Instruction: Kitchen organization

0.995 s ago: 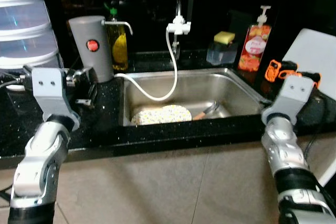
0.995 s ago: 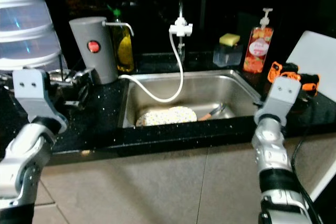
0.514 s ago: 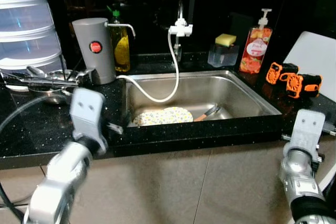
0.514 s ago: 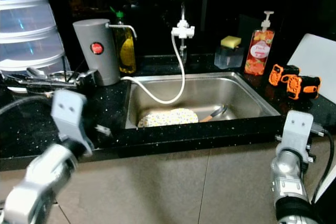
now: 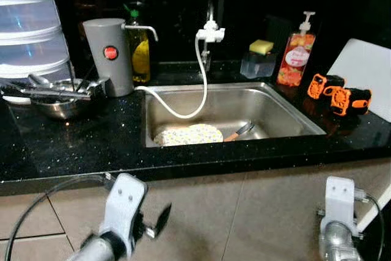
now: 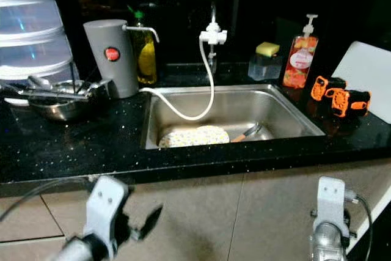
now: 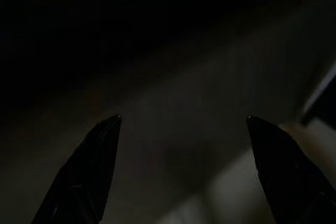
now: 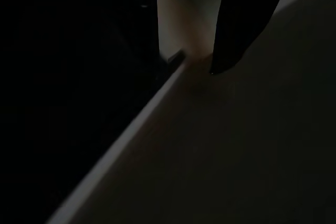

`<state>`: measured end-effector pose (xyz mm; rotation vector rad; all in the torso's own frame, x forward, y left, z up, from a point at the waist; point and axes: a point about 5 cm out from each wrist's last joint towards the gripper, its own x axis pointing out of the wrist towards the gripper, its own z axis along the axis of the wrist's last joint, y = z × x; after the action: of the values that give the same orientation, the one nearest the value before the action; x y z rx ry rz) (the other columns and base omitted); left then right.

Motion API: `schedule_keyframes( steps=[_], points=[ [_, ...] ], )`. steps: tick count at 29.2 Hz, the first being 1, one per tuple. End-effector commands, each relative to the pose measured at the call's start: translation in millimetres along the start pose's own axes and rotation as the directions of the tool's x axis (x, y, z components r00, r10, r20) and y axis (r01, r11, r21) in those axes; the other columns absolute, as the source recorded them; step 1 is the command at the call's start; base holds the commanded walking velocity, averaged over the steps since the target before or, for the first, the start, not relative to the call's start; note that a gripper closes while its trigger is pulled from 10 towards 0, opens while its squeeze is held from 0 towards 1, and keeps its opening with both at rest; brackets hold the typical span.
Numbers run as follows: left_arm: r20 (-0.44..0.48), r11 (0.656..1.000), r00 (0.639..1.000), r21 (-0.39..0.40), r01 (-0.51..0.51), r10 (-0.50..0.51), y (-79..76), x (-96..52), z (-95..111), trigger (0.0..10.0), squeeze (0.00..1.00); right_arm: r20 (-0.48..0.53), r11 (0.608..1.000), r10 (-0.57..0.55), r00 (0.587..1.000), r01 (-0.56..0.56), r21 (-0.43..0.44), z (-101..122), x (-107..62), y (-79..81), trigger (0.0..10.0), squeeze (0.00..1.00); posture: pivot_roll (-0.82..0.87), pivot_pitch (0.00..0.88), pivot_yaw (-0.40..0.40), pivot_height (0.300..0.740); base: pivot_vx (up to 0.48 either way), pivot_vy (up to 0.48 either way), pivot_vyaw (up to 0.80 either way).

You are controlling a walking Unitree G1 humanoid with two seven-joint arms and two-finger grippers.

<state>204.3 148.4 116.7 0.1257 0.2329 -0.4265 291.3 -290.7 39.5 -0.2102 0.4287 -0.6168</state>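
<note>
A steel sink (image 5: pixel 287 105) is set in the black counter (image 5: pixel 73 145). In it lie a speckled plate (image 5: pixel 186 134) and a wooden-handled utensil (image 5: pixel 238 131). A white hose (image 5: pixel 198 77) hangs from the faucet (image 5: pixel 209 29) into the basin. A steel bowl (image 5: pixel 55 99) holding metal utensils stands on the counter at the left. My left gripper (image 7: pixel 184 121) is open and holds nothing, low in front of the cabinet face below the counter edge. My right arm's silver wrist (image 5: pixel 339 203) hangs low at the front right, also below the counter.
Along the back stand a grey dispenser (image 5: pixel 107 56), an oil bottle (image 5: pixel 139 53), a sponge on a clear holder (image 5: pixel 259 56) and a soap pump bottle (image 5: pixel 293 53). Two orange-black objects (image 5: pixel 339 93) and a white board (image 5: pixel 366 71) sit right. Stacked translucent tubs (image 5: pixel 27 22) stand far left.
Both arms have dropped from counter height to below the counter's front edge. The steel bowl that the left arm hid has come into view.
</note>
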Motion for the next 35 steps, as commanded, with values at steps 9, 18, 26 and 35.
schedule_keyframes(
  steps=[9,18,26,35],
  points=[
    [-0.306,0.961,0.926,-0.090,-0.260,0.222,10.2,-6.1,-98.6,10.0,0.00,-0.159,0.932,0.297,0.941,-0.322,-0.168,-60.2,-30.0,36.8,10.0,0.00,0.14,0.067,-0.066,0.740,0.000,0.000,0.00],
    [-0.526,0.909,0.783,-0.046,-0.415,0.331,12.4,-21.0,-166.4,10.0,0.00,-0.342,0.769,0.508,0.791,-0.595,-0.235,-116.1,-66.5,49.3,10.0,0.00,0.13,0.044,-0.082,0.740,0.000,0.000,0.00],
    [-0.640,0.905,0.683,0.049,-0.422,0.353,11.2,-39.1,-207.9,10.0,0.00,-0.472,0.702,0.533,0.703,-0.678,-0.217,-147.3,-85.3,41.5,10.0,0.00,0.12,0.034,-0.101,0.740,0.000,0.000,0.00],
    [-0.685,0.919,0.649,0.076,-0.387,0.330,4.1,-50.6,-227.1,10.0,0.00,-0.521,0.610,0.520,0.677,-0.721,-0.328,-154.3,-89.7,40.3,10.0,0.00,0.11,0.027,-0.114,0.740,0.000,0.000,0.00]
  ],
)
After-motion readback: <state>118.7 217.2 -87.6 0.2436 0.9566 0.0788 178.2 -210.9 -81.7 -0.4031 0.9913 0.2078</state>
